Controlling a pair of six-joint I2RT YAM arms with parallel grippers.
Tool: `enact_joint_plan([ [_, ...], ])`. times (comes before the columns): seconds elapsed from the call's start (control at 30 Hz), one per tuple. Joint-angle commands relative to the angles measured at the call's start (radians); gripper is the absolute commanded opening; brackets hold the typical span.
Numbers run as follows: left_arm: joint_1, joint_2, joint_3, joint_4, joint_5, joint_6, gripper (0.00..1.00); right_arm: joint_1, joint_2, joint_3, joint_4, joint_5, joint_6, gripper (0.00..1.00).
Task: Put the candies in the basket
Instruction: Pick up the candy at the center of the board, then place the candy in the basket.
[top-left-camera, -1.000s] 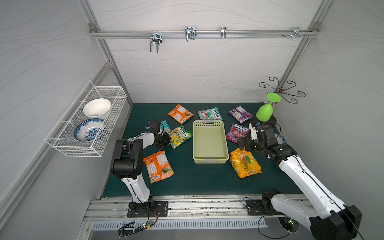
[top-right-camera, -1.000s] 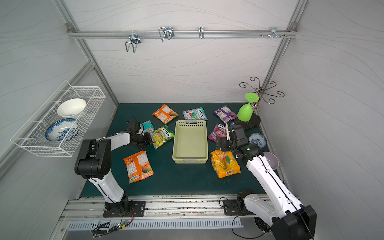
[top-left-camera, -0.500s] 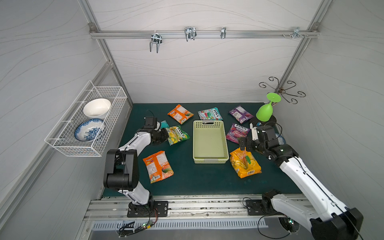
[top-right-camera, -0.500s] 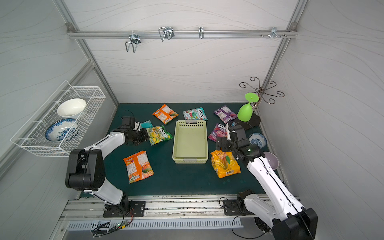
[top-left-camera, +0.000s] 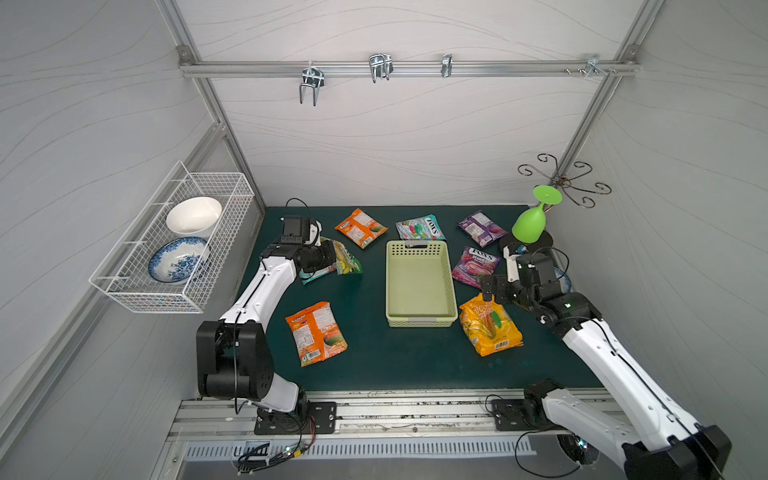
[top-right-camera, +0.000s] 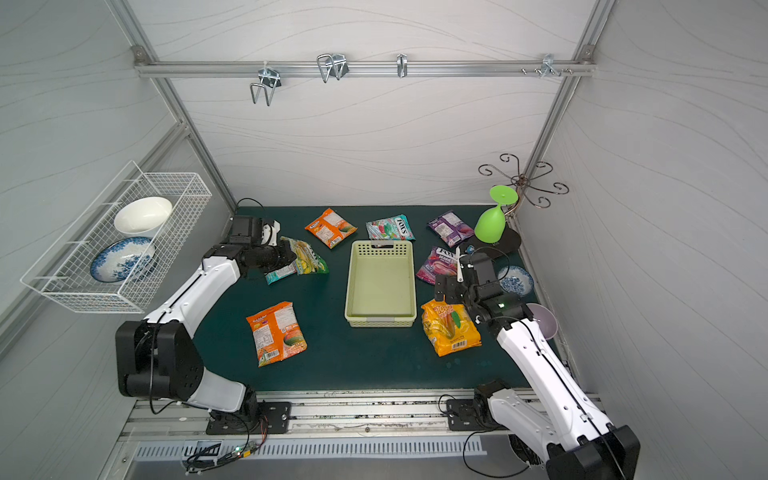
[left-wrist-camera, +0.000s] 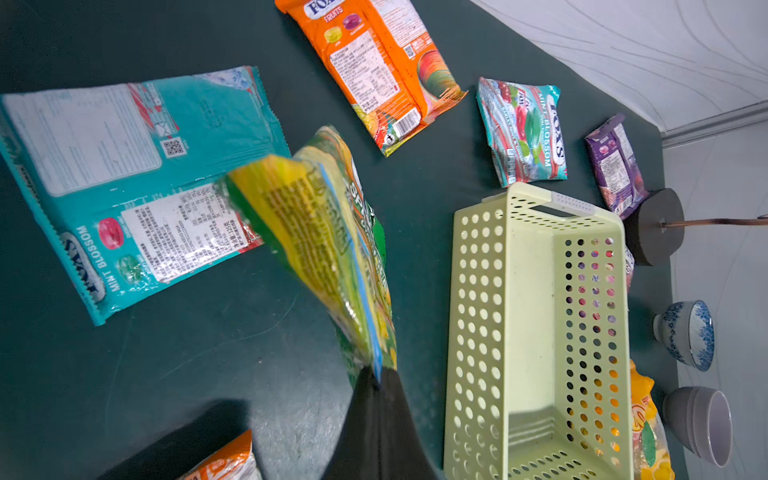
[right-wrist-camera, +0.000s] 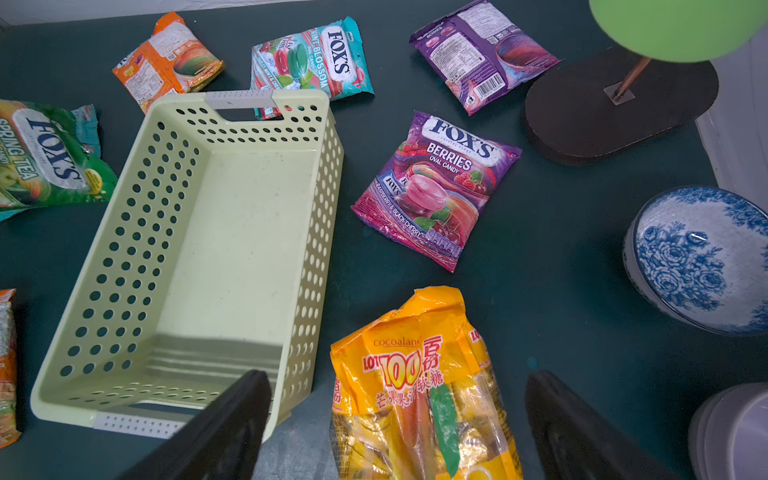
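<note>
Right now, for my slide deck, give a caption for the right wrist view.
Open right gripper poised over the yellow-orange bag, beside the empty green basket.

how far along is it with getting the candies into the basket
Done: nothing; the basket is empty. In hand: the left gripper has its jaws shut on the yellow-green packet, held up off the mat. Left: that packet plus seven lying on the mat, including the yellow-orange bag below the open right gripper.

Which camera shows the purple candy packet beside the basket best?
The right wrist view: the purple packet lies face up, label readable. Both top views show it small; the left wrist view catches only colour through holes in the basket.
</note>
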Motion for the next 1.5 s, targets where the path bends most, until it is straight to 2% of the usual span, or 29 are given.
enact_joint_plan([
  [0.0, -0.018, -0.029, 0.109, -0.035, 0.038, 0.047, 0.00, 0.002, -0.010, 0.003, -0.005, 0.032, -0.013, 0.99],
  [0.33, -0.098, -0.017, 0.264, -0.098, 0.066, 0.031, 0.00, 0.001, -0.021, -0.011, 0.008, 0.020, -0.007, 0.99],
  [0.9, -0.277, 0.146, 0.466, -0.132, 0.155, -0.057, 0.00, 0.001, -0.023, -0.009, 0.002, 0.032, -0.016, 0.99],
  [1.2, -0.393, 0.241, 0.536, -0.140, 0.139, -0.026, 0.00, -0.002, -0.005, 0.001, -0.001, 0.037, -0.022, 0.99],
  [1.47, -0.493, 0.369, 0.637, -0.187, 0.059, 0.010, 0.00, -0.005, 0.003, -0.002, 0.001, 0.029, -0.018, 0.99],
])
